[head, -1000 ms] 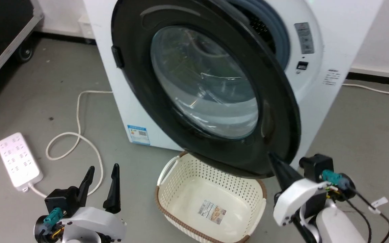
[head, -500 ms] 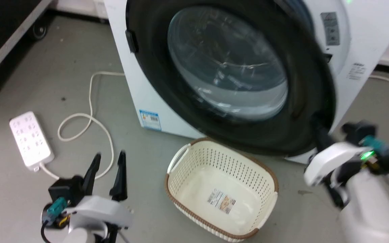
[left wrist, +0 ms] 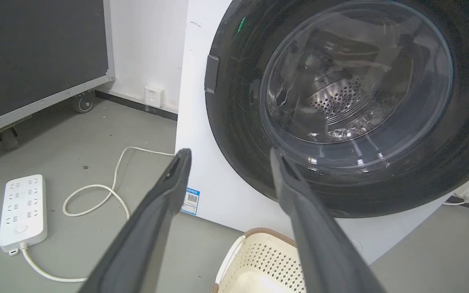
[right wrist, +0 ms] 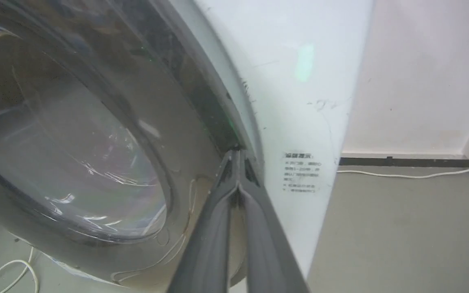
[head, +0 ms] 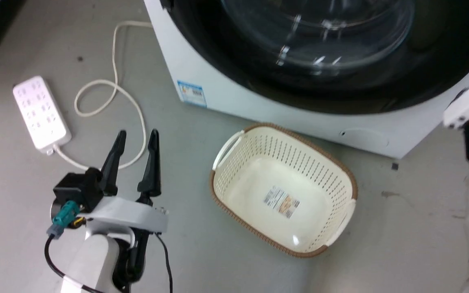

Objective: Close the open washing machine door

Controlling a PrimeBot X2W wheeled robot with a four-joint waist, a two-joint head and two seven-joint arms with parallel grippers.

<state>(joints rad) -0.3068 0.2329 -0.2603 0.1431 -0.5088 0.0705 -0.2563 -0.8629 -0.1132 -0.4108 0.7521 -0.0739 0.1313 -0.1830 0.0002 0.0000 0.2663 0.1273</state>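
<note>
Right wrist view puts the right gripper (right wrist: 237,156), its two dark fingers pressed together with nothing between them, tip-first at the outer rim of the washing machine door (right wrist: 96,134), right at the seam where that rim meets the washing machine (right wrist: 299,93). The door is a glossy black ring around a bulging clear glass bowl, lying close against the white boxy front; whether it is latched I cannot tell. The left gripper (head: 136,133) hangs spread wide and empty over the grey floor (head: 401,228), well apart from the door, near a cream perforated basket (head: 324,175) with a brown woven rim.
</note>
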